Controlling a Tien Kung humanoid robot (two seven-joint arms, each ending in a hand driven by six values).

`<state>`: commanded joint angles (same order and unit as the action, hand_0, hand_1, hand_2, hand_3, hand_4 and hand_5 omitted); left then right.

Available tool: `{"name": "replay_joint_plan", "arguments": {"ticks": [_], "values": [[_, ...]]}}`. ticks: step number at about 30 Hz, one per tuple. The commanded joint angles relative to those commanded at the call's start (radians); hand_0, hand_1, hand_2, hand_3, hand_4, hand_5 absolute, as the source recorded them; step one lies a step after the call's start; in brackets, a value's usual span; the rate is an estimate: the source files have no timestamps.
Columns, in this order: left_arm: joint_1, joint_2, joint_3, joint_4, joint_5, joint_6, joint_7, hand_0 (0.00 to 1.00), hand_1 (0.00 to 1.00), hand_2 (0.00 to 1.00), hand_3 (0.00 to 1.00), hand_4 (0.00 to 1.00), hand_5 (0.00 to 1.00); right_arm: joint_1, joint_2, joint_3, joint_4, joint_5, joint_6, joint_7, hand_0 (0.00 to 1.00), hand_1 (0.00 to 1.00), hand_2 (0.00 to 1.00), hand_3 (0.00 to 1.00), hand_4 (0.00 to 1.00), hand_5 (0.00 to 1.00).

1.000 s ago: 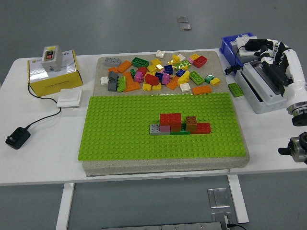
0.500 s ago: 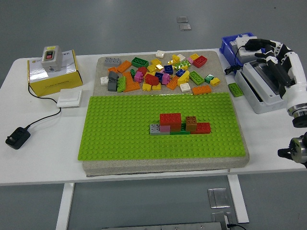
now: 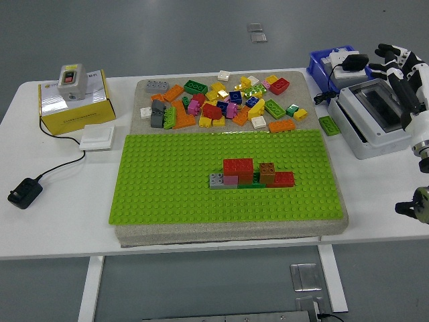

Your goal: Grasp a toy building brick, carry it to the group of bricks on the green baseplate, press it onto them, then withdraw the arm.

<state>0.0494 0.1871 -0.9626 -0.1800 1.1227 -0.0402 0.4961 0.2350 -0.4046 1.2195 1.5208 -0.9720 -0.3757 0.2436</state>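
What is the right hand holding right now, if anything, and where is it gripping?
Nothing. The right hand hangs at the table's right edge over the grey box, fingers relaxed and empty. All loose bricks lie untouched behind the green baseplate.

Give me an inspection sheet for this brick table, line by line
Surface: white table, level.
Job's things: green baseplate carrying a brick group; loose bricks heaped behind it.
Clutter: yellow box, white switch plate, grey machine, blue bin.
Hands: right hand at right edge, fingers spread, empty; left nothing seen.
Cables: black adapter with cord.
Surroundings: grey floor.
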Motion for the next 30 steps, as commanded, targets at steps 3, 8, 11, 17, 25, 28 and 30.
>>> {"name": "replay_joint_plan", "arguments": {"ticks": [3,8,11,17,25,28,30], "values": [[-0.001,-0.003,0.000,0.000,0.000,-0.002,0.003,0.715,0.699,0.683,0.715,0.264,0.601,-0.002,0.004,0.005,0.001,0.001,0.002,0.001,0.680,0.683,0.770,0.725,0.505,0.612],[-0.004,-0.007,0.003,0.000,0.001,-0.006,0.009,0.716,0.703,0.684,0.718,0.266,0.599,-0.003,0.012,0.011,0.004,0.003,0.005,0.004,0.680,0.685,0.773,0.725,0.504,0.616],[-0.006,-0.008,0.003,0.000,0.003,-0.007,0.010,0.716,0.703,0.684,0.718,0.266,0.599,0.001,0.014,0.012,0.007,0.006,0.004,0.007,0.680,0.685,0.773,0.725,0.504,0.616],[-0.002,-0.010,-0.007,0.000,0.017,-0.008,0.015,0.717,0.706,0.686,0.721,0.267,0.597,-0.002,0.018,0.009,0.005,0.023,0.004,0.013,0.680,0.686,0.773,0.724,0.500,0.619],[-0.013,-0.011,-0.035,0.000,0.042,-0.013,0.024,0.717,0.708,0.687,0.724,0.268,0.598,-0.004,0.028,0.019,0.008,0.021,-0.005,0.002,0.682,0.697,0.781,0.724,0.497,0.618],[-0.015,-0.010,-0.034,0.000,0.039,-0.013,0.024,0.720,0.709,0.694,0.728,0.268,0.597,-0.005,0.028,0.023,0.011,0.009,-0.015,-0.007,0.667,0.700,0.798,0.737,0.497,0.610],[-0.015,-0.010,-0.033,0.000,0.038,-0.014,0.025,0.720,0.709,0.694,0.728,0.268,0.597,-0.007,0.027,0.026,0.014,0.001,-0.022,-0.013,0.667,0.700,0.798,0.737,0.497,0.610]]}}
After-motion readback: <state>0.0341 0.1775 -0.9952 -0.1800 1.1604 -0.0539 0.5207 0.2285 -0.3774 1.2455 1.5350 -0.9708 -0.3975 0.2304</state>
